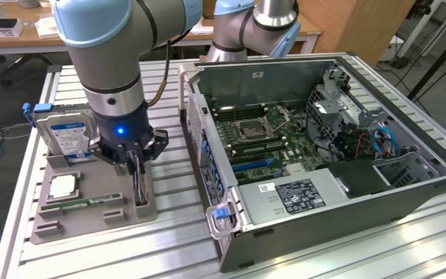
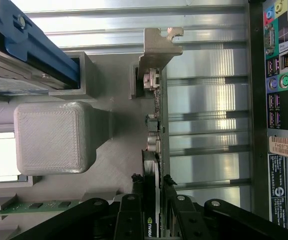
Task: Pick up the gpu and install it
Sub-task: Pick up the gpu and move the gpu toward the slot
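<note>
**A:** What takes up the most room?

**B:** The silver slotted aluminium table (image 1: 362, 256). The big black open computer case (image 1: 324, 232) lies on it toward the exterior view's right, with its green motherboard (image 1: 262, 133) exposed. The grey-and-blue robot arm (image 1: 111, 64) comes down on the exterior view's left of the case.

**A:** And what is under the arm?

**B:** A grey plastic fixture tray (image 1: 91, 224) with several slots sits flat on the table beside the case. At its far end a thick silver hard drive (image 1: 68, 136) with a blue-white label stands upright in a blue carrier. A square silver processor chip (image 1: 62, 186) lies in front of it, and nearer the camera a narrow green RAM stick (image 1: 79, 203) rests flat.

**A:** Where is the gpu?

**B:** The gpu (image 1: 140, 189), a thin dark card, stands on its long edge in the tray slot closest to the case. In the wrist view the gpu (image 2: 157, 125) shows edge-on, and its silver metal bracket (image 2: 156, 47) is at the end farthest from the camera.

**A:** How does the gripper sit against it?

**B:** The black gripper (image 1: 134, 163) is directly above the card, at the end nearer the RAM stick. In the wrist view the gripper (image 2: 153, 182) straddles the top edge, with the black fingers (image 2: 135, 195) pressed against either face. The jaws are clamped on the card, which looks seated in its slot.
</note>
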Controlling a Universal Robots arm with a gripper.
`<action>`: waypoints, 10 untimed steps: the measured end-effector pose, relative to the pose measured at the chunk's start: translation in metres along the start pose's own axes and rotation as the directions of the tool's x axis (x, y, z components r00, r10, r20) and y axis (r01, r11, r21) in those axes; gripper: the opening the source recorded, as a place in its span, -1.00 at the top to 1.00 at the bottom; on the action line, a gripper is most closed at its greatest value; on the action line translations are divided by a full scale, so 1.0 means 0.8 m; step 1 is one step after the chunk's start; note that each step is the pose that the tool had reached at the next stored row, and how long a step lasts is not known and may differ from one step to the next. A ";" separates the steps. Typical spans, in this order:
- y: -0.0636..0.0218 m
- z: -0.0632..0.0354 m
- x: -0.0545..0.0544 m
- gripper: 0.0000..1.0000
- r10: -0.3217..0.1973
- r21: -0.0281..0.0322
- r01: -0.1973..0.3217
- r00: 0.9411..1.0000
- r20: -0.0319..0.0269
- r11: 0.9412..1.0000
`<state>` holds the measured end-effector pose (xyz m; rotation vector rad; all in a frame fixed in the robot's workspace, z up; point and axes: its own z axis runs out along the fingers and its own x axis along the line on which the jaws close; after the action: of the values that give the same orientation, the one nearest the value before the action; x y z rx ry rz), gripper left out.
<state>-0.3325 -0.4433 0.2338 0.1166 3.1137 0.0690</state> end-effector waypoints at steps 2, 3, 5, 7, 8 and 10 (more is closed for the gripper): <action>0.000 0.000 0.000 0.47 0.000 0.000 0.000 1.000 0.000 1.000; 0.000 0.000 0.000 0.47 0.000 0.000 0.000 1.000 0.000 1.000; 0.000 0.000 0.000 0.47 0.000 0.000 0.000 1.000 0.000 1.000; 0.000 0.000 0.000 0.47 0.000 0.000 0.000 1.000 0.000 1.000; 0.000 0.000 0.000 0.47 0.000 0.000 0.000 1.000 0.000 1.000; 0.000 0.000 0.000 0.47 0.000 0.000 0.000 1.000 0.000 1.000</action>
<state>-0.3325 -0.4434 0.2338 0.1166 3.1137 0.0690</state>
